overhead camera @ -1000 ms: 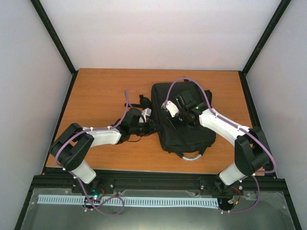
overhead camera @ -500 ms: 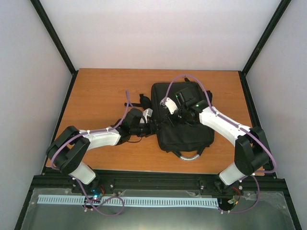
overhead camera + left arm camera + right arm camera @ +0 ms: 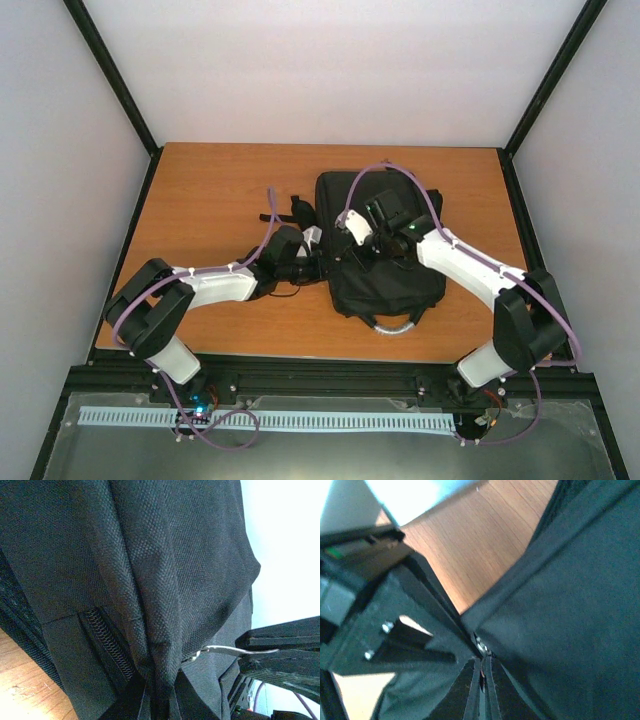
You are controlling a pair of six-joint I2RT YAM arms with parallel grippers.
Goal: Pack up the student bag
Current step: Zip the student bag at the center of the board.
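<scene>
— Where is the bag (image 3: 392,292) seen?
— It is laid flat on the table (image 3: 210,190), right of the middle of the overhead view. Its grey handle loop (image 3: 395,325) is turned toward the lower edge of the frame.
— How is the left gripper (image 3: 319,262) set?
— It is pressed against the bag's left edge. At the bottom centre of its own view, its fingers (image 3: 133,701) are closed on a raised fold of the black cloth.
— And the right gripper (image 3: 362,256)?
— It is held over the middle of the bag. Its fingers (image 3: 468,690) are shut tight at the bottom centre of its view, where a seam of the bag is met. Near the right edge of the left wrist view, a thin silver pull (image 3: 235,651) from the bag is seen clamped between them.
— Can the inside of the bag be made out?
— That cannot be told.
</scene>
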